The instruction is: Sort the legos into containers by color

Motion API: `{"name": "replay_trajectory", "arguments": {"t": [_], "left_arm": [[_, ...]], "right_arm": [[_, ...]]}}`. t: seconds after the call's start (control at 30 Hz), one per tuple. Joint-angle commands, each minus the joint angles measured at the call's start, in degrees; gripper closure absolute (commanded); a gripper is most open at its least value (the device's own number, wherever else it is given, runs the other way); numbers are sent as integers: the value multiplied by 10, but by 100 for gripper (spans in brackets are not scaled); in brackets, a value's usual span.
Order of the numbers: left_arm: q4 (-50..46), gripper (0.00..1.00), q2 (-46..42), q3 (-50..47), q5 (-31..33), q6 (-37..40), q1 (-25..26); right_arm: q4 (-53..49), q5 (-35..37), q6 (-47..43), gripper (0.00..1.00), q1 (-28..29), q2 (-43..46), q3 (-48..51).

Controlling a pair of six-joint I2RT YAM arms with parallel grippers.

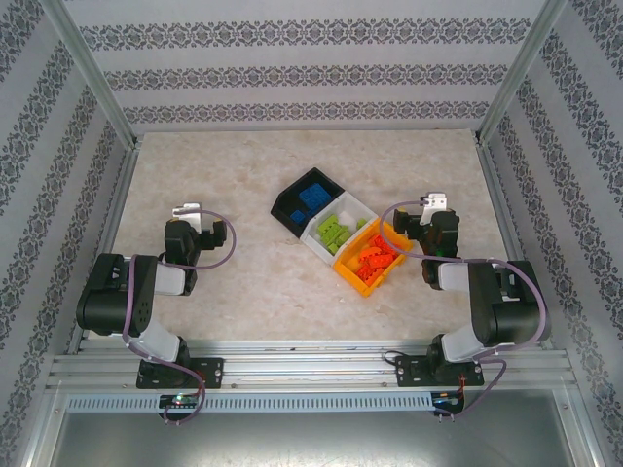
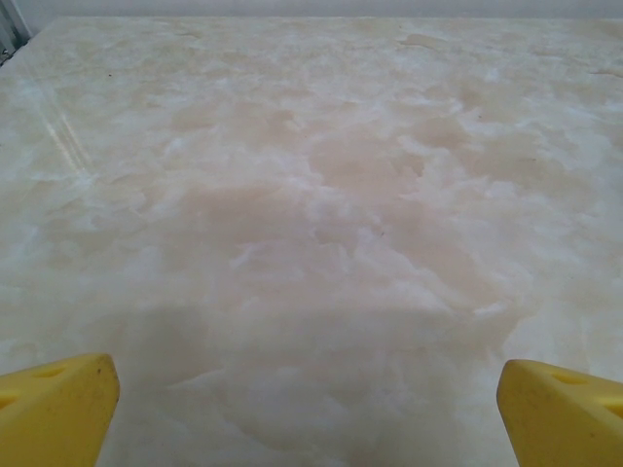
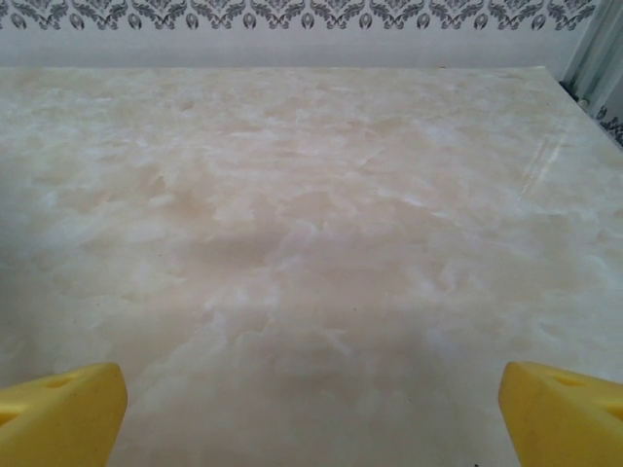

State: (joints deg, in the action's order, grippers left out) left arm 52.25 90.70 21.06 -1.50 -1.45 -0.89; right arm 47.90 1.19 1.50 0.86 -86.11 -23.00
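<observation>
The table (image 1: 243, 292) is presenting a smooth, marble-patterned top with a faint sheen, the containers (image 1: 355, 276) and legos (image 1: 331, 231) are reading as smooth moulded plastic, the left gripper (image 2: 311, 428) is showing matt yellow plastic fingertips (image 2: 54, 409), and the front rails (image 1: 311, 371) are appearing as ribbed bare metal.

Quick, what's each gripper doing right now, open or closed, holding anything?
Yellow-fingered left gripper: open, holding nothing.
Yellow-fingered right gripper: open, holding nothing.

Beige marbled table (image 1: 243, 282); damask-striped white walls (image 1: 311, 58); aluminium frame (image 1: 311, 365).
</observation>
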Motion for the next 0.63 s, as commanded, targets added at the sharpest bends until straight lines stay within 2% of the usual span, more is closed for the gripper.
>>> {"name": "replay_trajectory", "arguments": {"t": [0.0, 0.6], "left_arm": [[11, 0, 1, 12, -8, 9, -2], [11, 0, 1, 12, -8, 9, -2]], "right_arm": [[29, 18, 5, 2, -2, -3, 9], [24, -11, -4, 2, -3, -2, 8]]}}
